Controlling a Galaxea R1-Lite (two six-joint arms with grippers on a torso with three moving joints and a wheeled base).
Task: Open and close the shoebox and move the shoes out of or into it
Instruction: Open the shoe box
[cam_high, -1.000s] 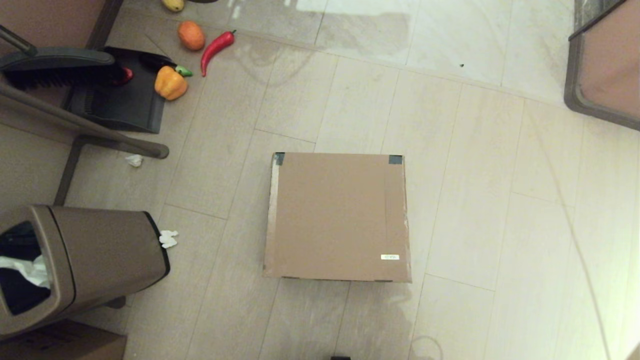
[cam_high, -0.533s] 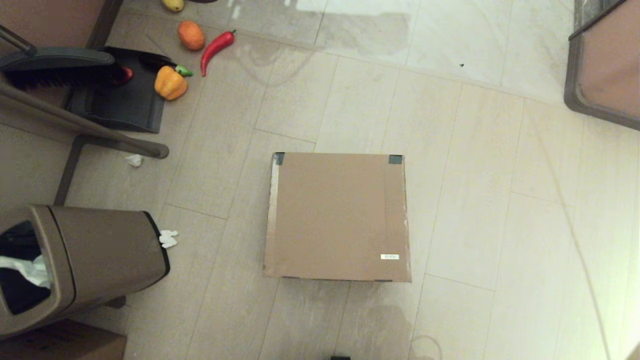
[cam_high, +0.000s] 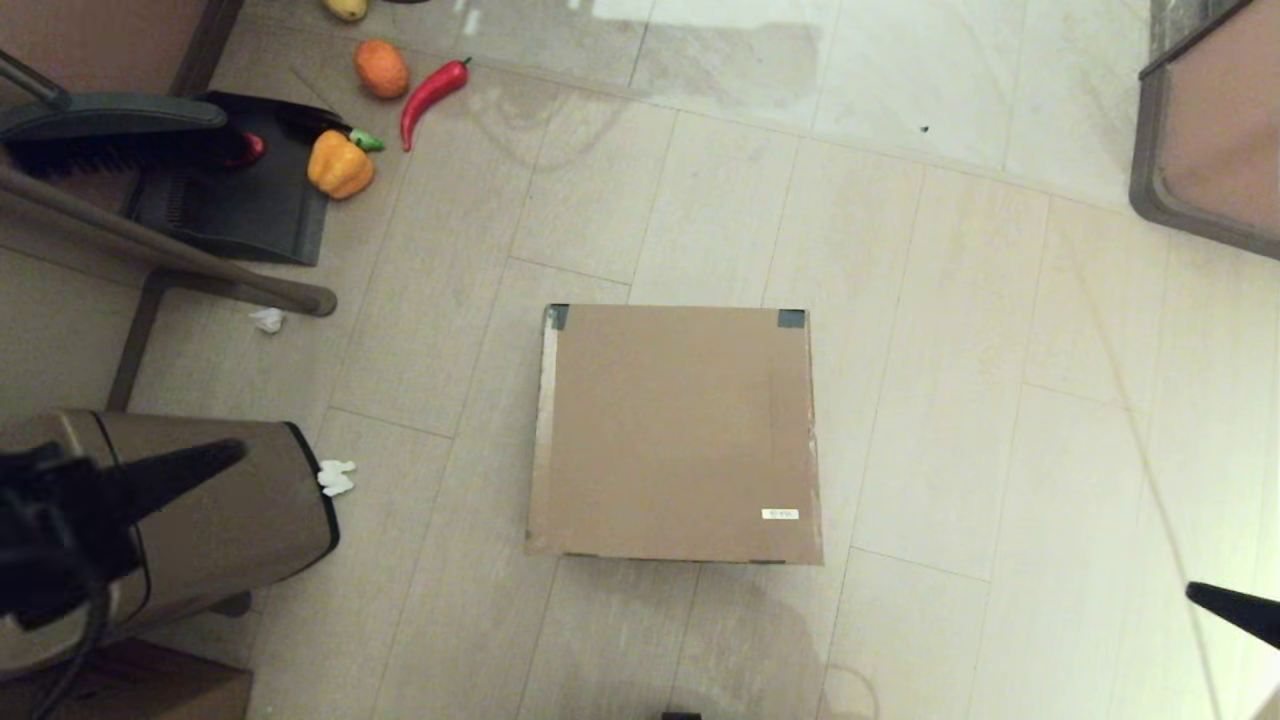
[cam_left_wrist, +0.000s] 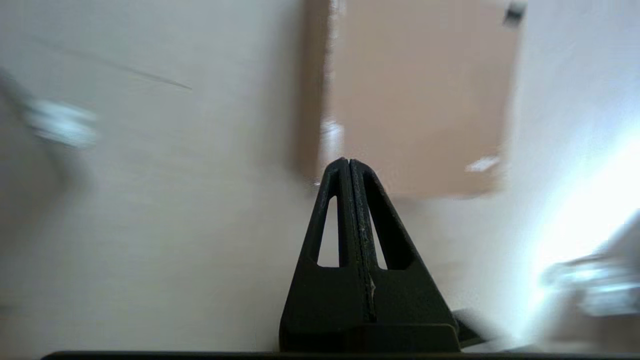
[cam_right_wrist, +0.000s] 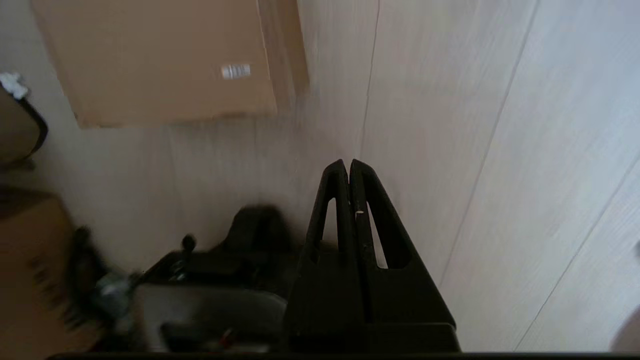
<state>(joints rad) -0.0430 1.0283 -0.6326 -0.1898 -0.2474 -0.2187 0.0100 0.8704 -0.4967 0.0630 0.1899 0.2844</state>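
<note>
The shoebox (cam_high: 675, 435) lies on the floor tiles in the middle of the head view, lid flat down, with dark tape at its two far corners and a small white label near its front right corner. It also shows in the left wrist view (cam_left_wrist: 420, 95) and the right wrist view (cam_right_wrist: 160, 55). My left gripper (cam_high: 235, 452) is at the far left over the bin, shut (cam_left_wrist: 348, 161), empty. My right gripper (cam_high: 1195, 592) pokes in at the lower right edge, shut (cam_right_wrist: 348, 162), empty. Both are well apart from the box. No shoes are in view.
A tan trash bin (cam_high: 230, 510) stands at the lower left with tissue scraps (cam_high: 336, 477) beside it. A dustpan (cam_high: 235, 205), brush, toy peppers (cam_high: 340, 165) and fruit lie at the far left. A darker cardboard box (cam_high: 130, 690) sits bottom left. Furniture (cam_high: 1210, 130) fills the top right corner.
Both grippers have come into the head view, the left over the bin and the right at the lower right edge. The shoebox has not moved.
</note>
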